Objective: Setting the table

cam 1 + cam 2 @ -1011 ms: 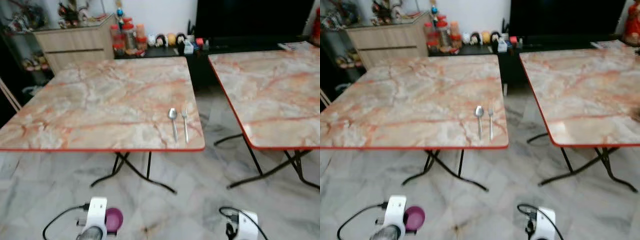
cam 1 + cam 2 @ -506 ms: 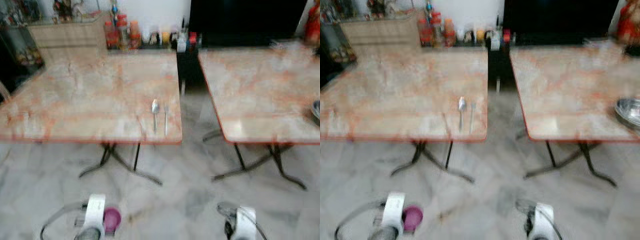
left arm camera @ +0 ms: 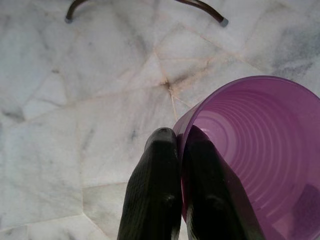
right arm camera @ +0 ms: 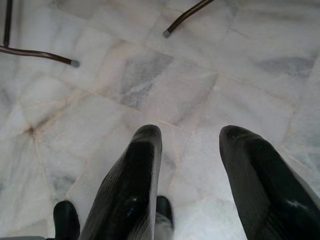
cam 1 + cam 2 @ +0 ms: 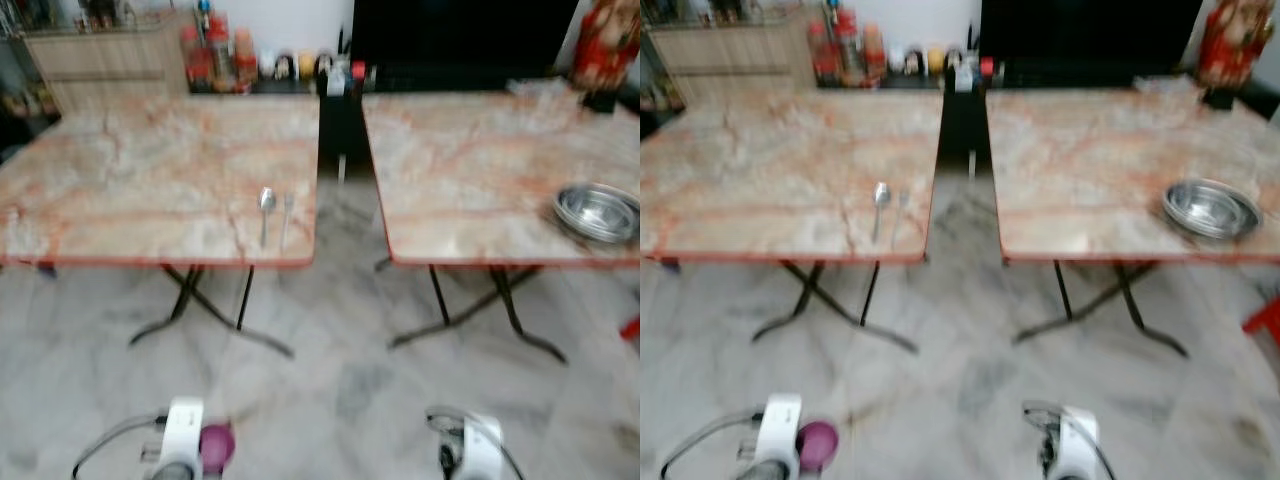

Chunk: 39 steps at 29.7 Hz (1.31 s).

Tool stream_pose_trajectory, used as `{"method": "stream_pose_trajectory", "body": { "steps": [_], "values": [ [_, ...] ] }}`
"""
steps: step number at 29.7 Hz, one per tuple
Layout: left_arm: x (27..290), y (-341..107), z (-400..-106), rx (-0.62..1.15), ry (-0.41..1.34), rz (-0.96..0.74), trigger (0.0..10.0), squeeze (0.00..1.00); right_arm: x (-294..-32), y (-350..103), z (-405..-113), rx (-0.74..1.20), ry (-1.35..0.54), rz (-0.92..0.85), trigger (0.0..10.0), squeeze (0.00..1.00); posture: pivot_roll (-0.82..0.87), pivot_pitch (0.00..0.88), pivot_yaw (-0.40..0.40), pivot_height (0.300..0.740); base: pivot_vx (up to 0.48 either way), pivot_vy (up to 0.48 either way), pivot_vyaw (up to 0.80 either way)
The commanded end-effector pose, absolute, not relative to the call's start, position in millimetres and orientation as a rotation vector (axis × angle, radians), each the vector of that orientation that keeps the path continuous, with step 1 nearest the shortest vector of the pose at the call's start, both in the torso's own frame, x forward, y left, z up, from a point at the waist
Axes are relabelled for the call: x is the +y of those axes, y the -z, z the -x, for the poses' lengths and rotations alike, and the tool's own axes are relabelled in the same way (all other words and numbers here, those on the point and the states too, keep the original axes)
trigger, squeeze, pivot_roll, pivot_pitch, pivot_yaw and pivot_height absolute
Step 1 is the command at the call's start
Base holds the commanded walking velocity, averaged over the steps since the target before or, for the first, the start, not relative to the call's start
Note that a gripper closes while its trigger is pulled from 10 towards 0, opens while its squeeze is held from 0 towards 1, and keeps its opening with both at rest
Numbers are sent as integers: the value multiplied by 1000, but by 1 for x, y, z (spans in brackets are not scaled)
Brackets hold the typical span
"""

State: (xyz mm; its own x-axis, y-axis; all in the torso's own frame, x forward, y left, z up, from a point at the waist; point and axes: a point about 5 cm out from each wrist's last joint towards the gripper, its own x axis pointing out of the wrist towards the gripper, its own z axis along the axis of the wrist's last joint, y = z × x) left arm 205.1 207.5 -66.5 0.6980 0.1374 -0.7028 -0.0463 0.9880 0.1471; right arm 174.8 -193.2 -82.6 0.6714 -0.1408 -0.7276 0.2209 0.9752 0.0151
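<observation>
Well above the floor [image 4: 150, 75], the left gripper [image 3: 181, 145] is pinched on the rim of a purple cup [image 3: 250, 150]. One finger is inside the cup and one is outside. The right gripper [image 4: 192, 145] hangs over the floor too, with its fingers spread wide and nothing between them.

In front stand two tables with pink marble tops. On the left table [image 5: 140, 170], a spoon [image 5: 266, 208] and a fork [image 5: 286, 215] lie side by side near the front right corner. The view is blurry, so the fork is a bit hard to make out. On the right table [image 5: 470, 160], a metal bowl [image 5: 597, 211] sits near the right edge, well apart from the spoon and fork. Behind the tables are some jars [image 5: 212, 55] and a wood cabinet [image 5: 105, 60].
</observation>
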Motion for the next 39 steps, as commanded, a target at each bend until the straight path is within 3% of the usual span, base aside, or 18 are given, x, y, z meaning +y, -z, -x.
{"method": "stream_pose_trajectory", "body": {
  "steps": [1, 15, 32, 39],
  "values": [
    [204, 66, -207, 789, -85, -128, 10000, 0, -201, 82, -173, 808, 223, -96, 10000, 0, -38, 0, 25, 740, 0, -274, 0],
    [200, 67, -207, 791, -76, -126, 10000, 0, -201, 82, -172, 807, 231, -104, 10000, 0, -38, 0, 22, 740, 0, -273, 0],
    [197, 68, -206, 796, -66, -87, 10000, 0, -200, 82, -174, 805, 224, -107, 10000, 0, -33, 0, 18, 740, 0, 0, 0],
    [196, 68, -206, 801, -60, -95, 10000, 0, -200, 82, -173, 811, 224, -102, 10000, 0, -39, 0, 23, 740, 336, 0, 0]
  ]
}}
